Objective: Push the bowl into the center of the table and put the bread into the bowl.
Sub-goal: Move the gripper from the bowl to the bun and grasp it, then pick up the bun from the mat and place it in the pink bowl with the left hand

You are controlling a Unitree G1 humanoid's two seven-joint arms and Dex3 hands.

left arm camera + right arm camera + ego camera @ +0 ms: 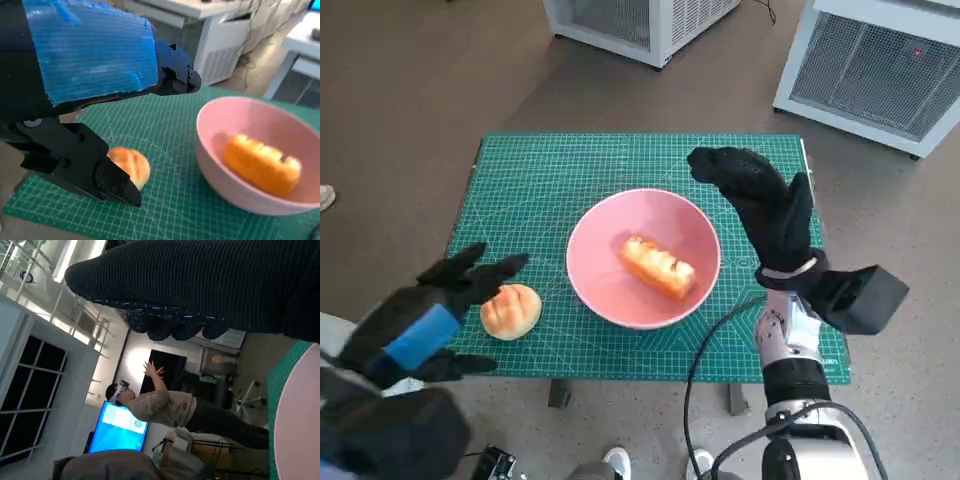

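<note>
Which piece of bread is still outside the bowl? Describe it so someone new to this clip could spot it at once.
On the green cutting mat sits a pink bowl near its middle. The loose piece is the round bun on the mat beside the bowl, near the mat's front edge, close to the fingers of the left hand. Unlike the long ridged loaf inside the bowl, it is small, domed and golden.

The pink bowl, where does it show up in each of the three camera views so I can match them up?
Head view: the pink bowl sits mid-table on the green mat, a long piece of bread inside it.
Left wrist view: the bowl fills the right side, rim at, same bread inside.
Right wrist view: only a pale pink sliver of its rim shows at the right edge.
Shared landmark: the green mat.
</note>
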